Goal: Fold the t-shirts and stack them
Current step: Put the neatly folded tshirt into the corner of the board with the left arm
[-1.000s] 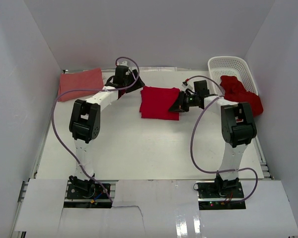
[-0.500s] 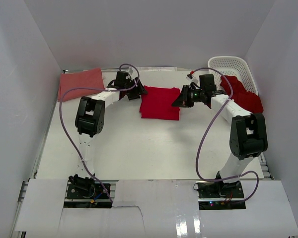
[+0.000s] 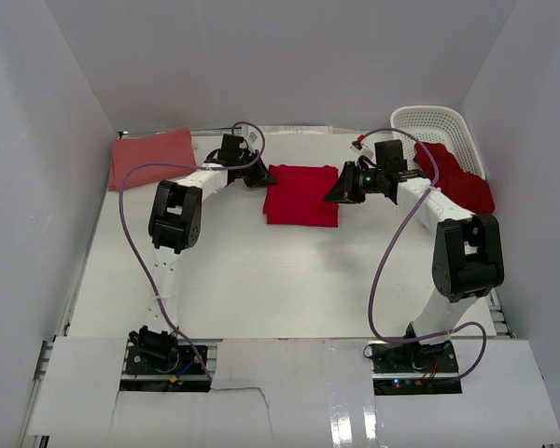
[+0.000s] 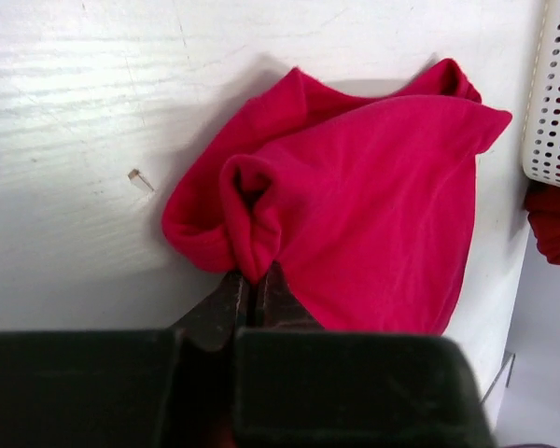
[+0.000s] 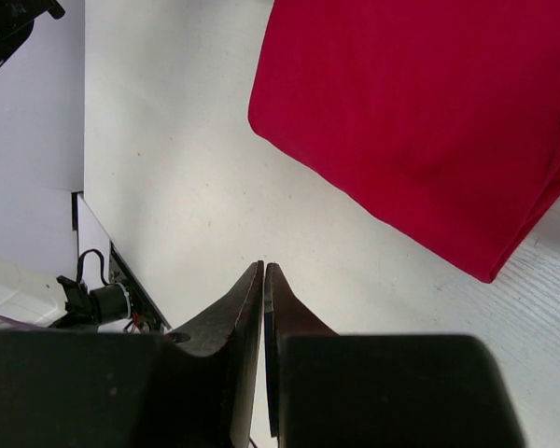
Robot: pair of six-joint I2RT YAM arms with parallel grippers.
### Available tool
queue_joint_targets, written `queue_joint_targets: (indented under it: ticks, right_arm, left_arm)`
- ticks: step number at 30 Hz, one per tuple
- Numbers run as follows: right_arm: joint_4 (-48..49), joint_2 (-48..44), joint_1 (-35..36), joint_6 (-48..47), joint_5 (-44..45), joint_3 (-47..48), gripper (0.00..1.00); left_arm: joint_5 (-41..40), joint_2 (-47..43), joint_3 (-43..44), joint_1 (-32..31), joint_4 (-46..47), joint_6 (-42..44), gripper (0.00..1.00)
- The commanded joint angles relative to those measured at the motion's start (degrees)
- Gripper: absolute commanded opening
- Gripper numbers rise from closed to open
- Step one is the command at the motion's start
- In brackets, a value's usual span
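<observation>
Crimson t-shirt point(image 3: 301, 194), left edge pinched in left jaws; right jaws closed, empty, beside it.

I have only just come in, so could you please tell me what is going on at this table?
A robot is folding t-shirts. The left tool is shut on a fold at the edge of the red shirt, which lies mid-table. The right tool is shut and empty, just beside that shirt. A folded pink shirt lies in the far left corner, and a red pile spills from the basket at the far right.
</observation>
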Motion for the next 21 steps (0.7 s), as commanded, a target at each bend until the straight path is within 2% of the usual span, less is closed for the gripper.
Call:
queue_joint_targets:
  ticks: [1, 8, 13, 21]
  right_arm:
    - [0.1, -2.3, 0.0, -0.7, -0.7, -0.1, 0.09]
    - [0.0, -3.6, 0.0, -0.3, -1.3, -0.2, 0.09]
    - [0.0, -5.1, 0.0, -0.3, -1.5, -1.4, 0.08]
    - [0.0, -6.6, 0.0, -0.6, -2.0, -3.1, 0.08]
  left_arm:
    - [3.8, 1.9, 2.3, -0.4, -6.4, 2.0, 0.00]
    - [10.3, 3.2, 9.0, 1.8, -8.2, 0.2, 0.00]
    - [7.7, 2.1, 16.3, 6.2, -14.4, 0.3, 0.00]
    - [7.5, -2.7, 17.9, 14.1, -19.1, -0.6, 0.00]
